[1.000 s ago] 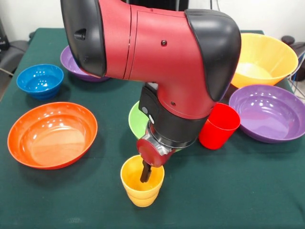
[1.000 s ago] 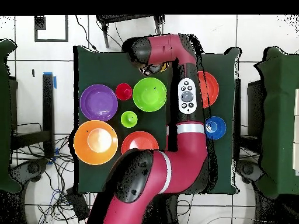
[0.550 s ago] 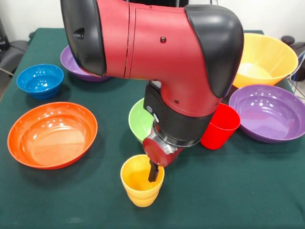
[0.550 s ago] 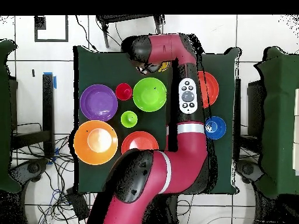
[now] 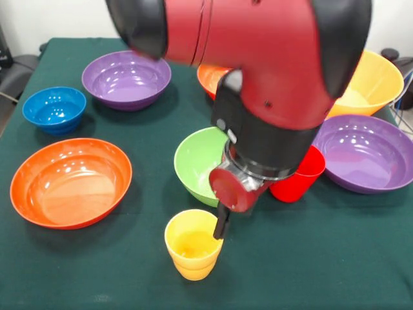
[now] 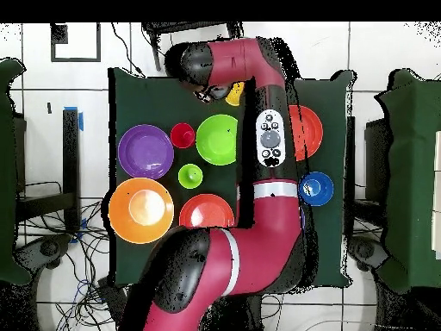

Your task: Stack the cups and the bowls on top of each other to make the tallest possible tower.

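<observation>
at the near edge of the worktop [image 5: 335, 258], just over the right side of the yellow cup [image 5: 193, 243], hangs the pincer [image 5: 221, 223]; only one dark finger shows below the red wrist, at or just above the cup's rim, and i cannot tell whether the pincer is apart, together or clamped on the rim. the yellow cup stands upright and alone on the green cloth, empty, nothing nested in it or under it.

just behind the cup sits the light green bowl [image 5: 201, 165], partly hidden by the wrist. to its right the red cup [image 5: 298, 177] stands upright, just beside one purple bowl [image 5: 364, 152], with the large orange bowl [image 5: 361, 81] behind that. to the left lies a red-orange bowl [image 5: 68, 181], farther off the small blue bowl [image 5: 54, 108] and the second purple bowl [image 5: 126, 79]. another red-orange bowl [image 5: 213, 76] peeks out behind the arm. the overhead view also shows a small light green cup [image 6: 190, 176] near the middle of the cloth.

no tower is standing yet: every piece rests singly, so the task looks to be at its very start, with the yellow cup as the piece being dealt with. judging from this, the next move calls for a sure hold on the thin rim, or a clean release of it, without tipping the light cup, then bringing another piece squarely over it.

no brand, label or writing can be read anywhere.
</observation>
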You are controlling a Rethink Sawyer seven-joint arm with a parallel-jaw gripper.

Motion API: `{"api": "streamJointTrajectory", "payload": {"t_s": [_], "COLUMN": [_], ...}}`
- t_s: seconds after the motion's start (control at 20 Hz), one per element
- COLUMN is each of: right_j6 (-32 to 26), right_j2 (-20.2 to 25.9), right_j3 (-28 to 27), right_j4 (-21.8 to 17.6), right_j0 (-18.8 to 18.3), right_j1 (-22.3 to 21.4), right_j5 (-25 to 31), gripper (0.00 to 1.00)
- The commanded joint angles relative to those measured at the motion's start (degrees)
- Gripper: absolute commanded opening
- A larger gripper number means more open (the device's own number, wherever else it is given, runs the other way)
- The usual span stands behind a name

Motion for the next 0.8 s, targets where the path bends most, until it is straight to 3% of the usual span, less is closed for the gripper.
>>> {"api": "streamJointTrajectory", "payload": {"t_s": [0.05, 0.25, 0.4, 0.7, 0.8], "right_j6": [3.3, 1.7, 1.4, 6.9, 9.9], "right_j2": [-3.8, -4.2, -4.0, -7.3, -9.0], "right_j3": [3.9, 1.4, 0.2, 6.8, 13.2], "right_j4": [-1.2, -2.4, -2.0, 1.0, 3.0], "right_j0": [2.4, 3.2, 4.0, 6.0, 5.6], "right_j1": [-5.8, -5.6, -5.7, -9.8, -12.2], "right_j5": [-0.3, -2.0, 0.5, 2.8, 0.2], "gripper": [1.0, 1.0, 1.0, 1.0, 1.0]}}
